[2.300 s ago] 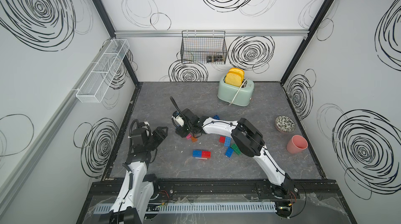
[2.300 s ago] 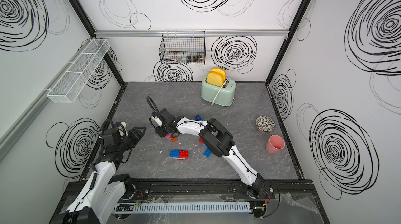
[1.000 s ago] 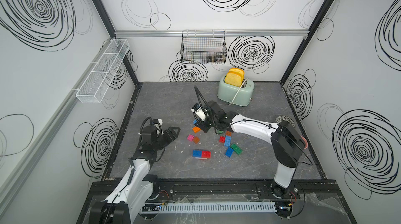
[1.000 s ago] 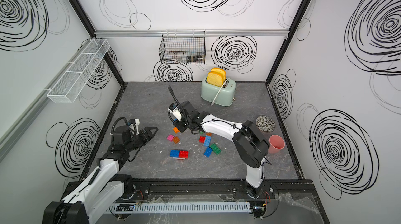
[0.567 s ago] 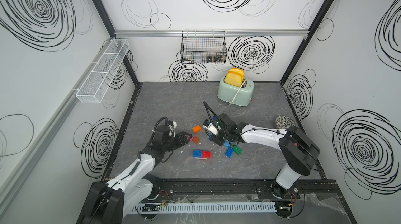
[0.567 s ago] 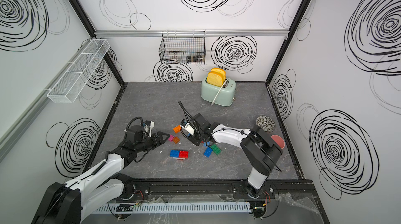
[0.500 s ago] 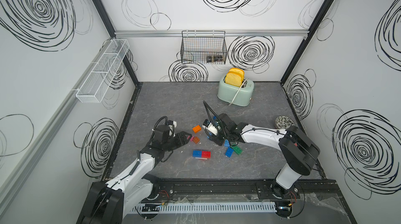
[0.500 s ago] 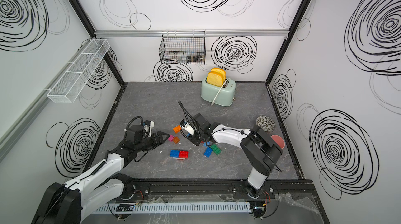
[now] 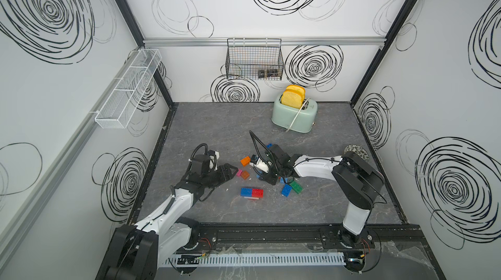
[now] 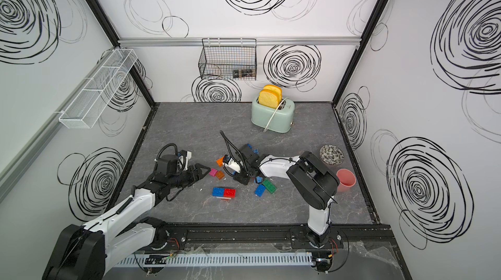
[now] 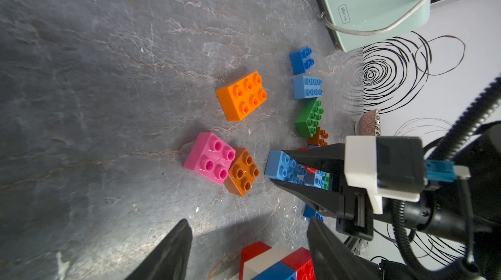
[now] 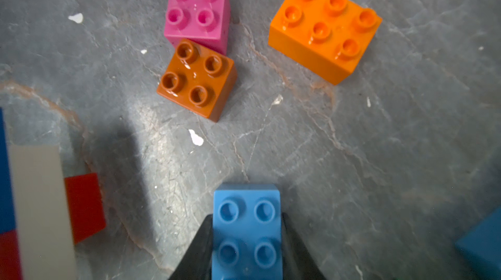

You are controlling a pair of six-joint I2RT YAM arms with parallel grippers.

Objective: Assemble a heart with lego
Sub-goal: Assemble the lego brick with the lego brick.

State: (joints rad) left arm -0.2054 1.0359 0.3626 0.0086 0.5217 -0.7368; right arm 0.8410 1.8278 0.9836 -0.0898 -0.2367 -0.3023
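Gripping a light blue brick (image 12: 246, 227) by its sides, your right claw (image 11: 282, 166) is clenched on it near the brown brick (image 12: 196, 79), which touches the pink brick (image 12: 196, 10). Your left claw (image 11: 248, 223) is released and empty, just beside the pink brick. Your orange brick (image 12: 324, 29) lies apart on the grey table (image 9: 217, 129); the blue-and-red stack (image 9: 252, 192) sits nearer the arms' bases.

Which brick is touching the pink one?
The small brown four-stud brick; it sits against the pink brick, while the orange six-stud brick lies apart.
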